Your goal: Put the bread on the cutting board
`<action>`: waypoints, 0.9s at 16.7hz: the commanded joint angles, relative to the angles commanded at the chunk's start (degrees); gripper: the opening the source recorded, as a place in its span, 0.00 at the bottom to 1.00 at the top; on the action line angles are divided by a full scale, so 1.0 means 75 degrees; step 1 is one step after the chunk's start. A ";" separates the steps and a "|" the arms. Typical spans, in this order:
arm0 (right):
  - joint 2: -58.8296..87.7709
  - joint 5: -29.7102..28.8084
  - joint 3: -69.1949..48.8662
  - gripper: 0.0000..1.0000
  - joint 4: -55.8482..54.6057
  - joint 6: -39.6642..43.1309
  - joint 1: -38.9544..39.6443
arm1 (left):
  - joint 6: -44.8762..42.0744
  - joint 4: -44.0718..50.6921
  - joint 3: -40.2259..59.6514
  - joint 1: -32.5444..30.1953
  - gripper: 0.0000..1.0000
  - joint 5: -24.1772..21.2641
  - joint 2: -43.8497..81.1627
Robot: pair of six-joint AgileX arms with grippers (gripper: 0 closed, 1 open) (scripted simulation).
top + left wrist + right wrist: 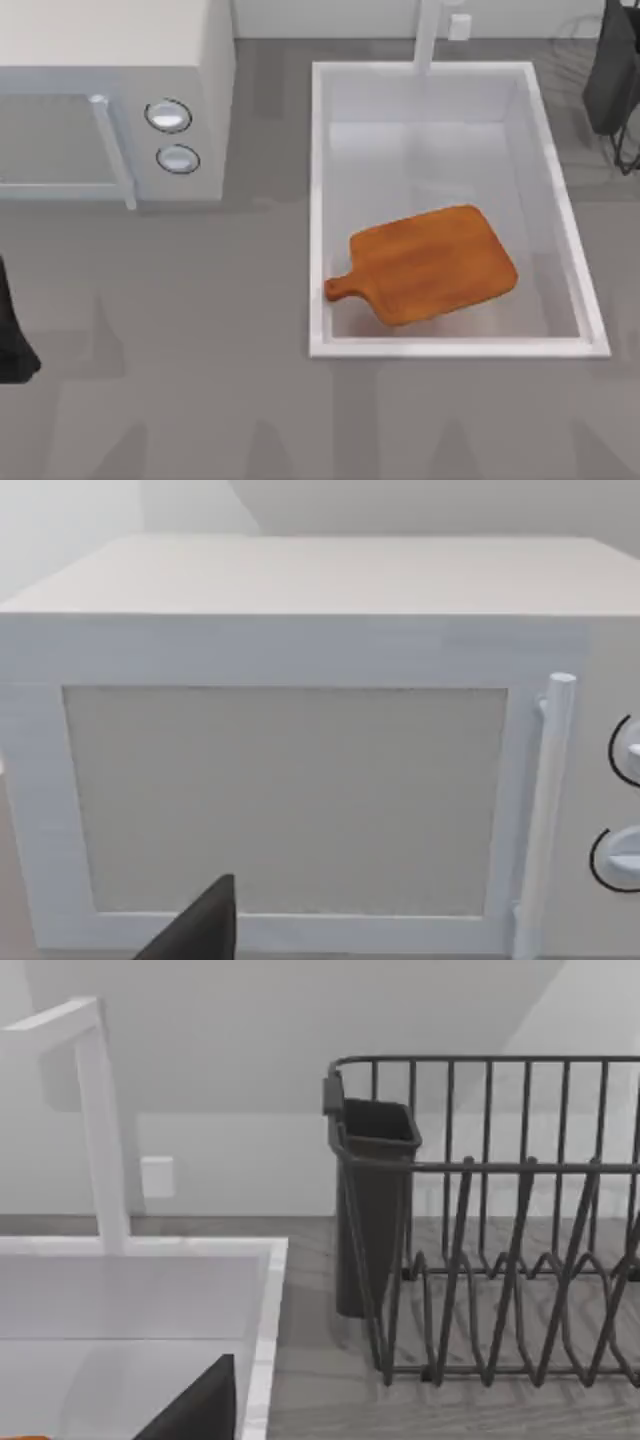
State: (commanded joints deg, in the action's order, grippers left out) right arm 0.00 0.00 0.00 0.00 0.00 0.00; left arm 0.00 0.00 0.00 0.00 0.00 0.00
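The cutting board (pixel 430 263) is lying flat inside the white sink (pixel 320 200); you are parking both arms, finger states impossible to tell.

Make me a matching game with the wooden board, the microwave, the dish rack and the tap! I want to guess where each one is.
Things:
1. cutting board
2. microwave
3. dish rack
4. tap

Places:
A. at the far edge of the sink, in the middle
B. on the counter at the table's left
C. lying flat inside the sink
D. on the counter at the table's far right

Pairs: 1-C, 2-B, 3-D, 4-A

The sink is the white basin right of the microwave.
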 joint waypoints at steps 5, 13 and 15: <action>0.0483 -0.0016 -0.0461 1.00 0.0340 0.0066 -0.0086 | 0.0000 0.0000 0.0000 0.0000 1.00 0.0000 0.0000; 0.5239 -0.0009 -0.3833 1.00 0.3027 0.0570 -0.0614 | 0.0000 0.0000 0.0000 0.0000 1.00 0.0000 0.0000; 0.6918 -0.0005 -0.4837 1.00 0.3897 0.0725 -0.0776 | 0.0000 0.0000 0.0000 0.0000 1.00 0.0000 0.0000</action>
State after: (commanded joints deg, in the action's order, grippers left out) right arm 51.89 -0.04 -36.28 29.23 5.44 -5.82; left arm 0.00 0.00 0.00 0.00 0.00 0.00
